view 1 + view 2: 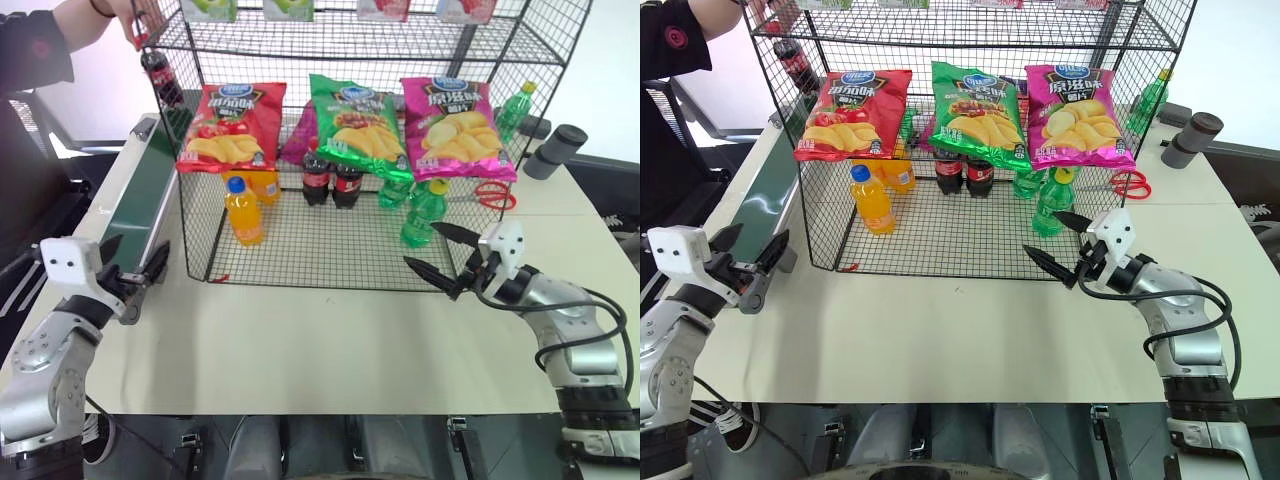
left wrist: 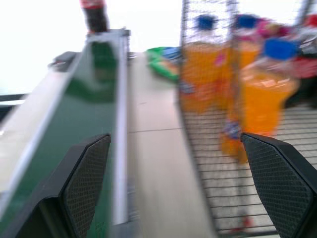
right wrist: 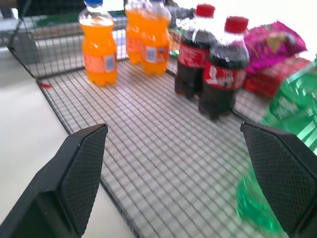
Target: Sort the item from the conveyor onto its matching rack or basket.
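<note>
Cola bottle stands at the far end of the conveyor, upright, red cap up; a person's hand is on or just above its cap, contact unclear. Conveyor runs along the left side of the table, just beside the wire basket.

My left hand hovers over the near end of the belt, fingers spread wide, grasping nothing. My right hand sits at the basket's front right corner, fingers also spread, empty.

In basket: two cola bottles side by side at centre, orange-drink bottles to the left, green bottles to the right. Three chip bags hang above.
</note>
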You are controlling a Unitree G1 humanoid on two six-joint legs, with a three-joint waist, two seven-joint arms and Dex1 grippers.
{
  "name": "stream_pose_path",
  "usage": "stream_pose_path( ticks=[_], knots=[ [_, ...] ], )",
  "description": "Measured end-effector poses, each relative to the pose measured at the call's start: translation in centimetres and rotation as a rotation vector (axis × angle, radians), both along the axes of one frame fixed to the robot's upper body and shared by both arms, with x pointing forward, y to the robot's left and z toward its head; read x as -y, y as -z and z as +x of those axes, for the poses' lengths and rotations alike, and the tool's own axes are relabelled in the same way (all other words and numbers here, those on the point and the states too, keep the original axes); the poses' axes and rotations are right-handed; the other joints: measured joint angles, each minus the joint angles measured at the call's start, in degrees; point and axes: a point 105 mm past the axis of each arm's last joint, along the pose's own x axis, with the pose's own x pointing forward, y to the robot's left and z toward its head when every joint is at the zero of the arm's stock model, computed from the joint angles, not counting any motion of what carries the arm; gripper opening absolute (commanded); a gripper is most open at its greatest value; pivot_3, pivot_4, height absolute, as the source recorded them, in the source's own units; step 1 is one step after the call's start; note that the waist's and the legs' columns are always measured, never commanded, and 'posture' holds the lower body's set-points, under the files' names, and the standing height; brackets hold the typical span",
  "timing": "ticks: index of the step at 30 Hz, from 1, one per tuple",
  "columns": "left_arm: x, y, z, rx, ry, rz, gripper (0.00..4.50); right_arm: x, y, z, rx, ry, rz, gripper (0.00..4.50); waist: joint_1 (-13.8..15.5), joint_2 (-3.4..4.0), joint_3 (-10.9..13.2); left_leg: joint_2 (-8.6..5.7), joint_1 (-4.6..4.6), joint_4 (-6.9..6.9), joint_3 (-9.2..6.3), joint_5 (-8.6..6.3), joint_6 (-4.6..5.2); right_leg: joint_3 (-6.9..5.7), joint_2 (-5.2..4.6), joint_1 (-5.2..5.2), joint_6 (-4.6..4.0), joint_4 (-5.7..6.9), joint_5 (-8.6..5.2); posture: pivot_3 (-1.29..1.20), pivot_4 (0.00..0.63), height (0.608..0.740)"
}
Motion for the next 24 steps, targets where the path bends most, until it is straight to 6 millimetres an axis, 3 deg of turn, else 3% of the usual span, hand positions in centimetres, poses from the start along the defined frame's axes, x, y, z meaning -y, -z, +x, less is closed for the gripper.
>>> stream_pose_path(
  ticks=[9,19,24],
  knots=[
    [-2.9,0.1,1.3,0.09,-0.246,-0.019,4.5,-2.6,0.4,-0.4,-0.012,-0.065,0.035,4.47,0.1,-0.06,0.0,-0.01,-0.03,0.0,-0.01,0.0,0.0,-0.02,-0.06,-0.01,0.01,-0.01,0.01,0.0,0.15,0.74],
    [-4.0,1.1,2.3,0.085,-0.346,0.028,4.5,-5.6,-0.4,-1.7,-0.023,-0.154,0.098,4.47,0.0,-0.07,0.0,0.0,-0.03,0.0,-0.01,0.0,0.0,-0.03,-0.08,-0.02,0.01,0.01,0.01,0.0,0.15,0.74],
    [-4.1,1.4,2.5,0.087,-0.35,0.038,4.5,-5.9,-0.3,-1.8,-0.03,-0.148,0.1,4.47,0.0,-0.1,-0.1,-0.01,-0.03,0.0,-0.01,0.0,-0.01,-0.04,-0.13,-0.02,0.01,0.0,0.01,0.0,0.15,0.74]
  ],
)
